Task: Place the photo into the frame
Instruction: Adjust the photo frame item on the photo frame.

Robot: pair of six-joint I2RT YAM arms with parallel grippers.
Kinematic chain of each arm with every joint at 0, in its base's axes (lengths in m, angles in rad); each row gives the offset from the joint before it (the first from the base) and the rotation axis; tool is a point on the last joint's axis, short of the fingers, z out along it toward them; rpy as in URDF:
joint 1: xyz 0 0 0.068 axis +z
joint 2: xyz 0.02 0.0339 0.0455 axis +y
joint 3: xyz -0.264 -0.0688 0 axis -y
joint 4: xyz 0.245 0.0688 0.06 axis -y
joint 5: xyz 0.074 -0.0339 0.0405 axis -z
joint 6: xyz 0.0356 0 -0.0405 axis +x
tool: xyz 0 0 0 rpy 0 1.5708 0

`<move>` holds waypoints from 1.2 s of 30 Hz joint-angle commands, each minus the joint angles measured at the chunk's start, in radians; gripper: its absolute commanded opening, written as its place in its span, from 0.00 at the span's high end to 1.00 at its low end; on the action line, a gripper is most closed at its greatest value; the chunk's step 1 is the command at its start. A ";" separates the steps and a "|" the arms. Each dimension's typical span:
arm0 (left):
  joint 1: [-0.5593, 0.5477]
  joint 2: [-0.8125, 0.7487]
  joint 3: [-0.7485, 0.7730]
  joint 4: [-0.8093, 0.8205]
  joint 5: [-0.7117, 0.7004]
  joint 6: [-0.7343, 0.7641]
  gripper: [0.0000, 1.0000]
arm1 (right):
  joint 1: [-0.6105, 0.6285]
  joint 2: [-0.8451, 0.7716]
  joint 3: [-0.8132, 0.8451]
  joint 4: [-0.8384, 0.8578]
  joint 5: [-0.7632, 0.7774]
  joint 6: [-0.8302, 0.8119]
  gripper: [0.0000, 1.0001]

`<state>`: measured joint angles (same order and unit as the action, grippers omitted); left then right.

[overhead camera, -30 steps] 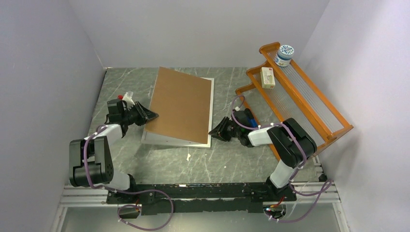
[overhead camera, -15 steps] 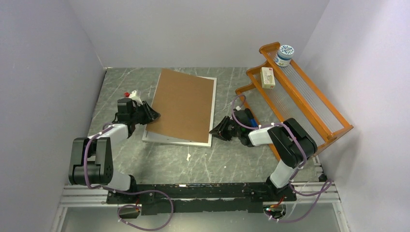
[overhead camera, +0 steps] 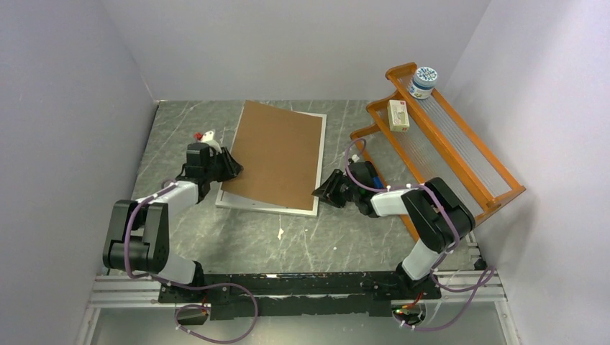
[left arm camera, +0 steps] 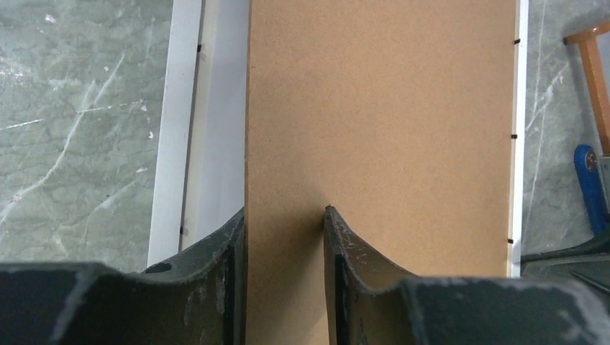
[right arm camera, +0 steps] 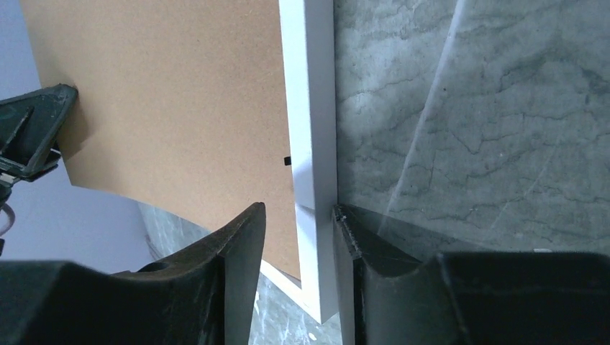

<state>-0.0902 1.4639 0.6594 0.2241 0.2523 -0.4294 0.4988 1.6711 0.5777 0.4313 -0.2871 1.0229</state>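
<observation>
The frame [overhead camera: 259, 207] lies flat on the marble table, its white rim [left arm camera: 162, 144] showing beside a brown backing board [overhead camera: 277, 154] that covers most of it. The photo is hidden; I only see a white strip [left arm camera: 219, 108] under the board's raised left edge. My left gripper [overhead camera: 231, 167] is at that edge, open. One finger is above the board [left arm camera: 381, 129] and the other at its edge. My right gripper [overhead camera: 321, 191] is open at the frame's near right corner. The rim [right arm camera: 309, 108] stands between its fingers, against the right one.
An orange wooden rack [overhead camera: 460, 154] stands along the right wall, with a round jar [overhead camera: 423, 80] and a small box [overhead camera: 398, 115] on it. A white scrap [overhead camera: 280, 233] lies on the table before the frame. Grey walls close in the left, back and right.
My left gripper moved toward the back and right, bringing the board squarer over the frame and lower. Both grippers' jaws widened. The right arm barely moved.
</observation>
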 commanded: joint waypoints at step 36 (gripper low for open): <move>-0.149 0.046 0.327 -0.676 -0.366 -0.009 0.17 | 0.068 -0.153 0.068 -0.388 0.172 -0.180 0.37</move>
<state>-0.2371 1.5902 0.9535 -0.4320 -0.1459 -0.4473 0.5640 1.5410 0.6296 0.1349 -0.1555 0.8898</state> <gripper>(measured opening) 0.825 0.620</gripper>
